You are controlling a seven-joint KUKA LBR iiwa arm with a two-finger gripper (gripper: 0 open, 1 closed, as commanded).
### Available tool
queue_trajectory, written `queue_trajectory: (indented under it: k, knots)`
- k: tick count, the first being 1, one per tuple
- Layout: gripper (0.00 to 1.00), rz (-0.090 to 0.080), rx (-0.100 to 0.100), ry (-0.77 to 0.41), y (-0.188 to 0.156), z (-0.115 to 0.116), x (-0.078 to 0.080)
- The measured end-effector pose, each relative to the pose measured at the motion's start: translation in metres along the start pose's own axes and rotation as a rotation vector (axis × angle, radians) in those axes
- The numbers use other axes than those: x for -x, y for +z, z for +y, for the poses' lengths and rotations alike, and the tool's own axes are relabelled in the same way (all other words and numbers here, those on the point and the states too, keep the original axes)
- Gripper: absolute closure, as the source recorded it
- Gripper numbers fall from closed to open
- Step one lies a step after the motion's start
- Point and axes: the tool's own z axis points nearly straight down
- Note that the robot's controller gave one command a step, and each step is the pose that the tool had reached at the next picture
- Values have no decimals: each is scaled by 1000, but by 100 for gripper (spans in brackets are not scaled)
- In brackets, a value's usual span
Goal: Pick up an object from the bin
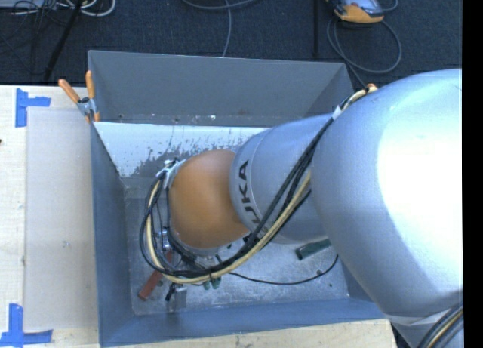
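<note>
Bin (219,90) holds red-brown piece (149,286) beside gripper (175,295), green bar (312,248) apart; gripper opening: cannot tell.

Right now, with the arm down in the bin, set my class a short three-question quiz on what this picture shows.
1. True or false: the gripper is at the view's lower left of the bin floor.
2. Which thing lies closest to the gripper? A) a reddish-brown piece B) a yellow ball C) a blue cup
3. Fill in: the dark green piece lies on the bin floor to the view's ____ of the arm's orange cover.

Key: 1 true; 2 A; 3 right.
</note>
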Motion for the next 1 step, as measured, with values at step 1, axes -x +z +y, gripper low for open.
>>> queue_trajectory:
  k: [1]
  knots:
    - [100,-4,1,4,-2,-1,1]
